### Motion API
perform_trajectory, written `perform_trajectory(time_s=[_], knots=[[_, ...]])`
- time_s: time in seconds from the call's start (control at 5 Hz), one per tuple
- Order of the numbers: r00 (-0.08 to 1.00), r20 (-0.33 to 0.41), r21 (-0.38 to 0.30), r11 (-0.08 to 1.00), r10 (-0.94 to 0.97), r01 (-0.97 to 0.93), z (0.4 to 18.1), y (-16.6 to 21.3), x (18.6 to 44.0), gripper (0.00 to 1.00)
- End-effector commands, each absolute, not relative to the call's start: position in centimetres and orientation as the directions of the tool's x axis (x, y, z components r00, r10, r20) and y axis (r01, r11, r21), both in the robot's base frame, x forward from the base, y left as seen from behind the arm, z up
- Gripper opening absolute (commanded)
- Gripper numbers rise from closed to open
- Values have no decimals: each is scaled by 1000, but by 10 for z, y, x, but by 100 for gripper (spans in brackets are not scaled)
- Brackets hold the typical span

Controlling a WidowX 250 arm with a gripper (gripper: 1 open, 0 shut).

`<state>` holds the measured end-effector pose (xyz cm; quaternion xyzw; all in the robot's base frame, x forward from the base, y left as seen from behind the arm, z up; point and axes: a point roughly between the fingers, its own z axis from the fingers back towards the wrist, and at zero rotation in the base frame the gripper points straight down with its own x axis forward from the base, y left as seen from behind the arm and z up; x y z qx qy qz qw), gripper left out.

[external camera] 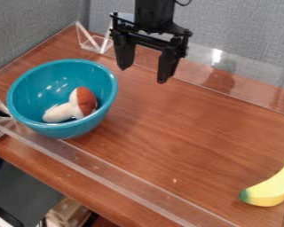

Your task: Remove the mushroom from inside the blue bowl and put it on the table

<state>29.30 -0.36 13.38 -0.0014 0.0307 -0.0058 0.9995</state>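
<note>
Blue bowl (61, 96) was deep teal-blue w/ glossy inside. Mushroom (72, 105) had cream-white stem & reddish-brown cap. Desk (192, 133) was reddish-brown wood-grain, w/ clear acrylic walls. Banana (272, 185) was yellow w/ a green tip. End effector (147, 64) was black.

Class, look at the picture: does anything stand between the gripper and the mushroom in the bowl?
Nothing visible does. The gripper hangs with jaws open, right of the bowl; the mushroom lies uncovered inside. Only the bowl's rim lies between them.
</note>
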Motion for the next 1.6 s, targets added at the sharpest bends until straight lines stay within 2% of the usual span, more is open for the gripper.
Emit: perform_trajectory(time_s=[0.0,0.4,0.8,1.0,1.4], knots=[[997,-75,-2,1000,-5,5,129,-2,291,100],[996,-73,7,999,43,-43,133,27,275,100],[992,-46,36,992,119,-117,151,71,250,100],[989,-33,36,989,144,-143,147,88,239,100],[978,-53,27,980,200,-199,125,109,240,100]])
